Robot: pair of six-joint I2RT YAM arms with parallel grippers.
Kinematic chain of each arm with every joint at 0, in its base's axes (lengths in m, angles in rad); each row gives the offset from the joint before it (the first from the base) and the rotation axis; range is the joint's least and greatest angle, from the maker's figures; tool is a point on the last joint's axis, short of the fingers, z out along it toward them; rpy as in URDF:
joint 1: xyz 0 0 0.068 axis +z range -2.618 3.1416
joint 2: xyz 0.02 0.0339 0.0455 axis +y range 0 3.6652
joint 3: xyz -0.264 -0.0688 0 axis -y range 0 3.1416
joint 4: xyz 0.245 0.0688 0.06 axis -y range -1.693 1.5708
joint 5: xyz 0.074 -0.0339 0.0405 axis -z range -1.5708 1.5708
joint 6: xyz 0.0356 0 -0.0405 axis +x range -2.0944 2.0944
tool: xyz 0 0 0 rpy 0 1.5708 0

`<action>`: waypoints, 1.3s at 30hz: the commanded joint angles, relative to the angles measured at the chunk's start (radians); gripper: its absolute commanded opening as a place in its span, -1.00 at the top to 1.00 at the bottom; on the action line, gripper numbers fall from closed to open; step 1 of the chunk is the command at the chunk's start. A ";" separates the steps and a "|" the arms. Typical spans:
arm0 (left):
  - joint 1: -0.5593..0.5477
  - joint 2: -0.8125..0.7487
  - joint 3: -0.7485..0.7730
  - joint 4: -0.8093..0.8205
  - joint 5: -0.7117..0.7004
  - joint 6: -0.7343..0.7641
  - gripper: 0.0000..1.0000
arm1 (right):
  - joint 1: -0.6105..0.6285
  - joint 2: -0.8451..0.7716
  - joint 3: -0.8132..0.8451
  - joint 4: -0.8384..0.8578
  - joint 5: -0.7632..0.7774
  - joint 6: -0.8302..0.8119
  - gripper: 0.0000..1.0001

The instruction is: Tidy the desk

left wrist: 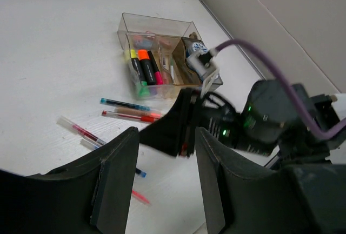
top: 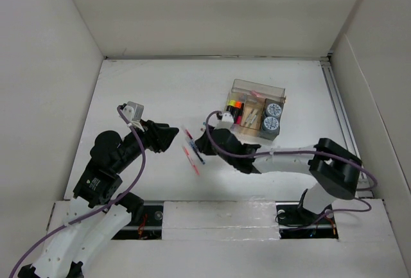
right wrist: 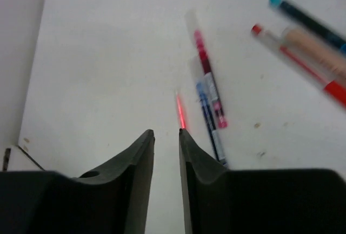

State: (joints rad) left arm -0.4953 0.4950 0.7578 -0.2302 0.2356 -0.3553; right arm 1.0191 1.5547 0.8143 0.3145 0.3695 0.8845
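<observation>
No legible text, label, brand or number; print on pens (right wrist: 207, 74) too blurred.

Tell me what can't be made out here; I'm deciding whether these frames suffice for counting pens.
- Top view: the right hand fingertips, hidden under its own wrist. The clear organizer contents have print too small to read.
- Left wrist view: parts of the loose pens, behind the left hand fingers and the right arm.
- Right wrist view: the edge pens, blurred and cut off by the right border.
</observation>
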 commanded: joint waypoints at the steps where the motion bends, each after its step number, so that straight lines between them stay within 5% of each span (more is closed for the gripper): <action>1: 0.003 0.000 0.014 0.034 0.004 0.010 0.16 | 0.110 0.086 0.092 -0.067 0.113 -0.064 0.36; 5: 0.003 -0.006 0.012 0.035 0.001 0.007 0.16 | 0.188 0.211 0.219 -0.169 0.210 -0.082 0.10; 18: 0.003 -0.007 0.014 0.034 -0.001 0.010 0.16 | 0.223 0.354 0.310 -0.250 0.330 -0.082 0.14; 27: 0.003 -0.013 0.012 0.034 0.002 0.009 0.16 | 0.223 0.441 0.367 -0.281 0.270 -0.099 0.20; 35: 0.003 -0.006 0.017 0.034 0.005 0.012 0.16 | 0.223 0.443 0.384 -0.273 0.195 -0.131 0.98; 39: 0.003 -0.007 0.015 0.035 0.002 0.010 0.16 | 0.233 0.345 0.330 -0.210 0.135 -0.137 1.00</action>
State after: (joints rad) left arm -0.4953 0.4896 0.7578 -0.2298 0.2344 -0.3553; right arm 1.2442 1.9942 1.1767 0.0631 0.5697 0.7677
